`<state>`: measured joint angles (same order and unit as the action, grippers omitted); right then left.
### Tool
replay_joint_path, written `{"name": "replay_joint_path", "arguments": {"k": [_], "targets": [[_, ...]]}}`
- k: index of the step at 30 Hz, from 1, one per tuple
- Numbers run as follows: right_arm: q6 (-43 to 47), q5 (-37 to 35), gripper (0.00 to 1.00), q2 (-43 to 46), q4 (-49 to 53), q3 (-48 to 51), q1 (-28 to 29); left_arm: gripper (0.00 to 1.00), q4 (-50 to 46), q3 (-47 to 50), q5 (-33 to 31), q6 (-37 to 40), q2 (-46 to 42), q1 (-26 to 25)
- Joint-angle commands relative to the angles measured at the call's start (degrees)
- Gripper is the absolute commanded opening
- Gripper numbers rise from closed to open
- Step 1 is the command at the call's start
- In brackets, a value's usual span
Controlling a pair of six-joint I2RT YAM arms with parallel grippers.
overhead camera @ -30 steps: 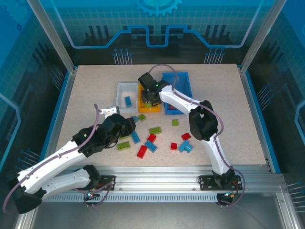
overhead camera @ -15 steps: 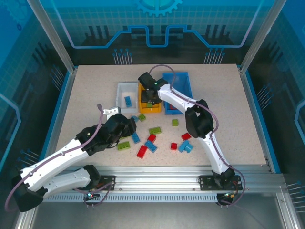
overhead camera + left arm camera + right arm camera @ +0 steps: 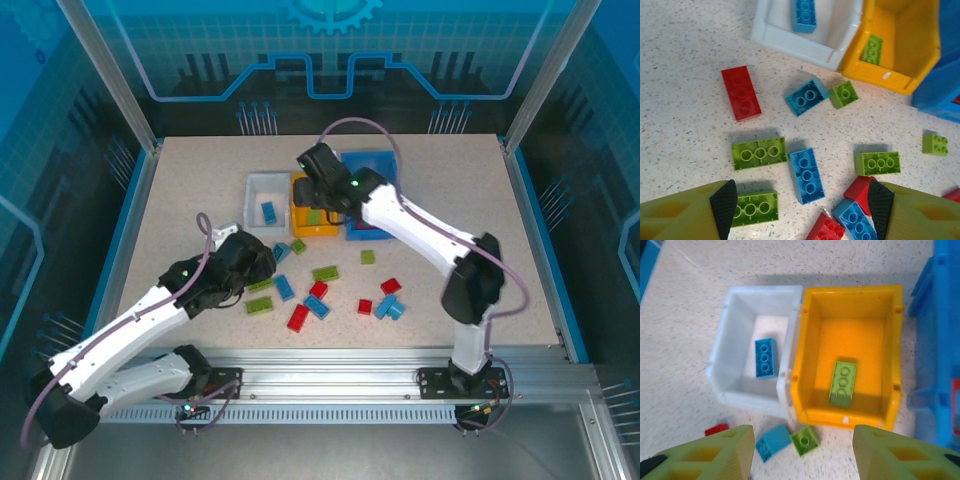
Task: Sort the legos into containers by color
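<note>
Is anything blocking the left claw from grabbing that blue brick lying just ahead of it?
Nothing covers the blue brick; the open left gripper has a free path to it. It is crowded, though: a green brick lies by one finger and a red brick by the other, so those may get nudged.

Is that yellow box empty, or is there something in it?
Not empty. One green brick lies flat on the floor of the yellow box, studs down.

Bins [image 3: 765, 290] abreast, one brick [image 3: 843, 383] in middle bin [image 3: 852, 292] — loose bricks [image 3: 806, 175] before them
</note>
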<state>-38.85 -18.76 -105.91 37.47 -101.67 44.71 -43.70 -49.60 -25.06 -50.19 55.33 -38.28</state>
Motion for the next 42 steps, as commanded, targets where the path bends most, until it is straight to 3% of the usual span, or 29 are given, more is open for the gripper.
{"name": "replay_joint_path", "arguments": {"k": [1, 10, 14, 22, 32, 35, 42], "targets": [[2.63, -2.03, 0.57, 9.53, -9.62, 12.91, 2.34, 0.74, -0.99, 0.73, 5.72, 4.08, 1.83, 3.91], [3.73, 7.08, 0.61, 32.94, -29.76, 52.52, 8.93, 0.76, 6.94, -2.3, 12.95, 24.19, 16.89, 8.81], [0.38, 8.0, 0.62, 37.61, -31.33, 60.94, 10.71, 0.76, 9.61, -5.66, 13.18, 33.25, 26.41, 8.98], [-0.14, 5.54, 0.63, 40.82, -28.82, 61.75, 11.8, 0.76, 12.9, -11.96, 14.41, 45.79, 38.54, 11.03], [-0.52, 5.93, 0.63, 41.09, -28.79, 61.53, 11.82, 0.75, 14.21, -15.5, 17.85, 48.0, 46.07, 14.4], [-0.53, 5.5, 0.63, 41.71, -28.2, 61.5, 11.81, 0.7, 15.0, -15.61, 19.65, 47.49, 47.06, 15.03], [-0.66, 4.53, 0.64, 42.28, -27.71, 61.41, 11.8, 0.46, 14.78, -15.63, 21.77, 46.07, 48.27, 15.07]]}}
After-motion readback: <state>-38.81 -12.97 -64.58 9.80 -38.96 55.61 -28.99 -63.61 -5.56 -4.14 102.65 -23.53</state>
